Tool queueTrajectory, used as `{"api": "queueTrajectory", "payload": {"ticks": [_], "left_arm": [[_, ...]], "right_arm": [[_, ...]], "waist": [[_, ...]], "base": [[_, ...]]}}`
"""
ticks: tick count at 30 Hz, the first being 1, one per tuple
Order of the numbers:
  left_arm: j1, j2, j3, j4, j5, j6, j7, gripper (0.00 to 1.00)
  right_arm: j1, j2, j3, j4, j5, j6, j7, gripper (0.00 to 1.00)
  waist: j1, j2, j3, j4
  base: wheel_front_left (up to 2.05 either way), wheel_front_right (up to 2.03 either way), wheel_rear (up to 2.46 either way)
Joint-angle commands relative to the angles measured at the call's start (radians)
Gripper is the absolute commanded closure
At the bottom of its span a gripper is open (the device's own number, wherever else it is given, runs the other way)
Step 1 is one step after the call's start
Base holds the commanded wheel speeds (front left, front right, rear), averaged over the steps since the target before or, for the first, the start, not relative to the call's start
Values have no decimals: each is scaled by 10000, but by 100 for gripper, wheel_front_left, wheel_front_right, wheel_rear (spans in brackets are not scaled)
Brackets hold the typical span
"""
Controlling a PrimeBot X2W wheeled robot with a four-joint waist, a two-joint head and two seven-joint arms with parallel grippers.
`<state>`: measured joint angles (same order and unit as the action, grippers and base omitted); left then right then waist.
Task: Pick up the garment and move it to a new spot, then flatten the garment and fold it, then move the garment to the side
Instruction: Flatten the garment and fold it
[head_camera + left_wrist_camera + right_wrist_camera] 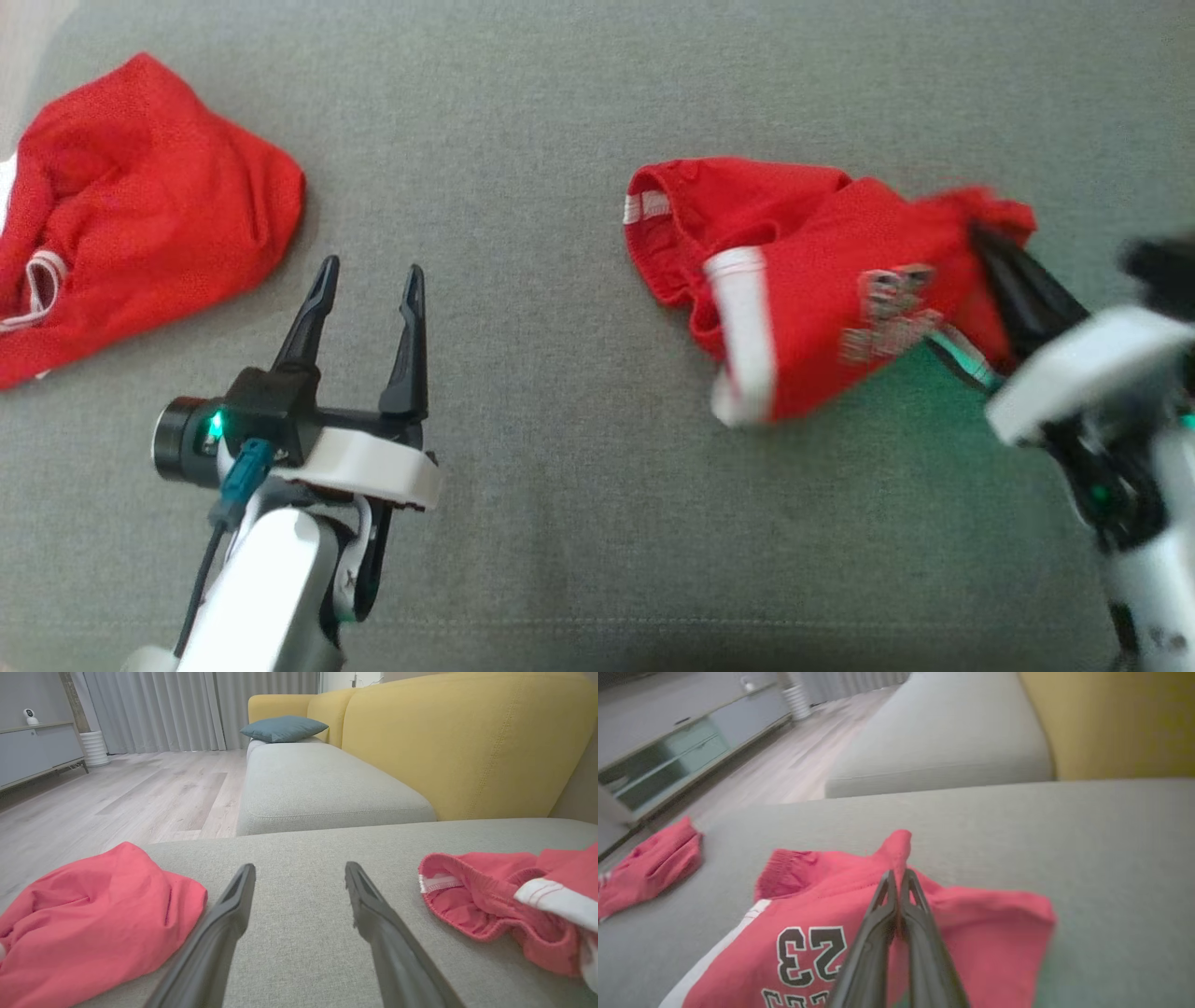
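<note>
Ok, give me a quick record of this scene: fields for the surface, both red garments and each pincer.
surface: grey cushion
striped red garment: crumpled, white stripe, printed number, robot's right side
other red garment: bunched, far left, untouched
left pincer: open, above bare cushion between the garments
right pincer: shut on a raised fold of the striped red garment

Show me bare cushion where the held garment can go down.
Bare grey cushion lies between the crumpled red garment at left and the numbered garment, beyond the open left gripper. The near strip is bare too. Crowded at right, around the right gripper.
</note>
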<state>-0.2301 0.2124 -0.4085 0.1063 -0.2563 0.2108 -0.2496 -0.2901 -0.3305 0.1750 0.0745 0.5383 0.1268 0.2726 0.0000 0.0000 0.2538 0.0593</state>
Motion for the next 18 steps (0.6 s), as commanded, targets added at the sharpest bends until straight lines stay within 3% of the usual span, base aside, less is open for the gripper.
{"api": "queueTrajectory", "payload": {"ticks": [1, 5, 9, 10, 11, 12, 18], "left_arm": [[-193, 145, 386, -310, 77, -19, -120, 0], [-161, 162, 401, -353, 89, -42, -121, 0], [-125, 209, 432, -382, 102, -43, -121, 0], [-121, 219, 440, -388, 104, -39, -121, 0], [-118, 226, 447, -393, 105, -37, -121, 0], [-114, 233, 453, -395, 106, -37, -121, 0], [-20, 259, 492, -410, 103, -2, -121, 0]], "right_arm": [[325, 224, -586, -208, 111, 39, -228, 100], [1169, 1103, -2533, 205, 7, 39, -590, 100], [1541, 1942, -3839, 490, -475, 39, -828, 100], [1546, 2097, -4118, 529, -594, 39, -956, 91], [1543, 2186, -4327, 566, -805, 39, -1089, 53], [1549, 2240, -4446, 574, -1078, 39, -1203, 0], [1520, 2343, -4326, -349, -2507, 39, -2239, 0]], "waist": [[0, 0, -63, -42], [0, 0, -85, -87], [0, 0, -54, -170], [0, 0, -42, -191], [0, 0, -39, -205], [0, 0, -43, -220], [0, 0, -218, -271]], "base": [[0, 0, 0], [0, 0, 0], [0, 0, 0], [0, 0, 0], [0, 0, 0], [0, 0, 0], [0, 0, 0]]}}
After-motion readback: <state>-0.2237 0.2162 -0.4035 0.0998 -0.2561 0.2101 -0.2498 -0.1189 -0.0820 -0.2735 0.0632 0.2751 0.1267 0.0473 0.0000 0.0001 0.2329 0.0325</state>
